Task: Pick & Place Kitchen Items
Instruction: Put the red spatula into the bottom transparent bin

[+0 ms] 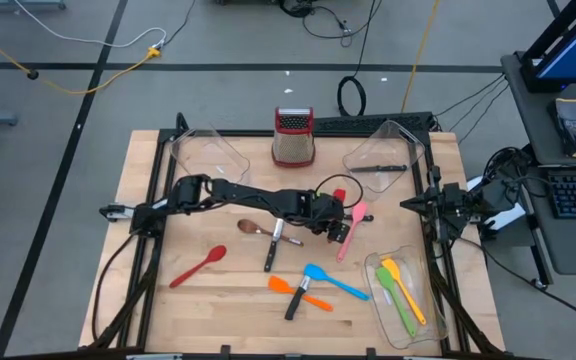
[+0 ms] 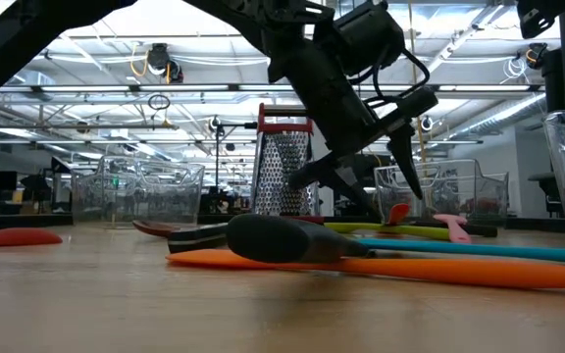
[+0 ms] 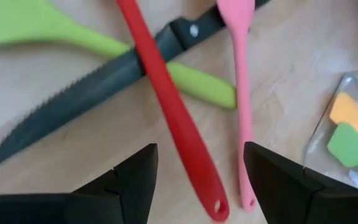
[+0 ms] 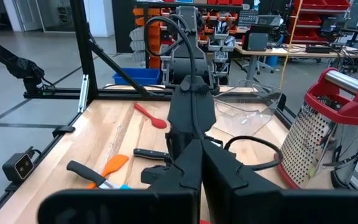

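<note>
My left gripper (image 3: 199,149) is open and hovers low over the middle of the table (image 1: 340,232). The free end of a red utensil's handle (image 3: 194,168) lies on the wood between its fingers. A pink spatula's handle (image 3: 242,112) lies just beside the red one, near one finger. The red handle crosses over a black serrated knife (image 3: 86,96), which lies on a green utensil (image 3: 55,28). My right gripper (image 4: 199,171) is shut and waits at the table's right edge (image 1: 408,203), level and holding nothing.
A brown spoon (image 1: 251,227), a black-handled knife (image 1: 272,248), a red spoon (image 1: 198,267), and orange (image 1: 288,287) and blue (image 1: 330,281) spatulas lie nearer the front. A clear bin (image 1: 400,318) at the near right holds two utensils. Two more bins and a grater (image 1: 293,137) stand at the far edge.
</note>
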`<state>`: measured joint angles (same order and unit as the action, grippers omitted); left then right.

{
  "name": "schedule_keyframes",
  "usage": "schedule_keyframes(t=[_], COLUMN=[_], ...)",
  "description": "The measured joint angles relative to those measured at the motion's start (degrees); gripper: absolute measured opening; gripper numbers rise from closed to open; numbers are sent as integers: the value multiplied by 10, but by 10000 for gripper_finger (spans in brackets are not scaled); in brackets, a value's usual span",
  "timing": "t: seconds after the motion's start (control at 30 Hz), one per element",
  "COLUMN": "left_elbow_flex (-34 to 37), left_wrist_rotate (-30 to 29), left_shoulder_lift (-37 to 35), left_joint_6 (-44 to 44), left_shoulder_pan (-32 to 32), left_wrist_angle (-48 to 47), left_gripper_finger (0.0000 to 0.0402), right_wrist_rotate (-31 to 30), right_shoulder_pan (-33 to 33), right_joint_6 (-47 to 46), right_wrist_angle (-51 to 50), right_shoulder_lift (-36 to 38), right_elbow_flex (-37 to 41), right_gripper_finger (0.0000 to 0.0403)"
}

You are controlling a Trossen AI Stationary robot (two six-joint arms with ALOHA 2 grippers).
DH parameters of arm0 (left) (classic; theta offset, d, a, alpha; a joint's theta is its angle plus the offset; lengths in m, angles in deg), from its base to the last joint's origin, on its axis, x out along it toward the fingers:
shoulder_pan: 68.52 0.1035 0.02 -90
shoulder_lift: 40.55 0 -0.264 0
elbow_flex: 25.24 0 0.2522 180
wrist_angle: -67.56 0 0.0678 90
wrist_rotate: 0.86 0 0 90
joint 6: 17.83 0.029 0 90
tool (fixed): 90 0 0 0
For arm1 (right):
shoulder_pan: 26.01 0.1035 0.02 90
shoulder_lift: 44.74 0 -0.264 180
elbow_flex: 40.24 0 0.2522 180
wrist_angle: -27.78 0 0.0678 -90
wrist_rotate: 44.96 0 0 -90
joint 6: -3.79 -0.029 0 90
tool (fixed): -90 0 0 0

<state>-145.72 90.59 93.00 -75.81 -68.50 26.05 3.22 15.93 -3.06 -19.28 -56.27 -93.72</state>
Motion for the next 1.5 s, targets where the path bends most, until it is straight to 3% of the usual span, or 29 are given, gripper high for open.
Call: schedule_keyframes(t=[0.2,0.5,0.63,0.9,1.27,1.5], left_elbow_flex=[0,0,0,0,1,1], left_wrist_rotate=[32,32,32,38,38,-84], left_shoulder_lift=[21,20,20,20,3,-80], left_joint_6=[-12,-25,-26,-29,-37,-40], left_shoulder_pan=[4,10,10,14,13,-2], left_wrist_angle=[23,26,25,26,15,-45], left_gripper_finger=[243,231,177,25,24,23], right_wrist_rotate=[0,0,1,1,1,1], right_shoulder_pan=[0,0,0,0,0,0], right_joint_6=[0,0,0,0,0,0], right_wrist_angle=[0,0,0,0,0,-1], right_shoulder_lift=[0,0,0,0,0,0], right_elbow_flex=[0,0,0,0,0,0], right_gripper_finger=[0,0,0,0,0,0])
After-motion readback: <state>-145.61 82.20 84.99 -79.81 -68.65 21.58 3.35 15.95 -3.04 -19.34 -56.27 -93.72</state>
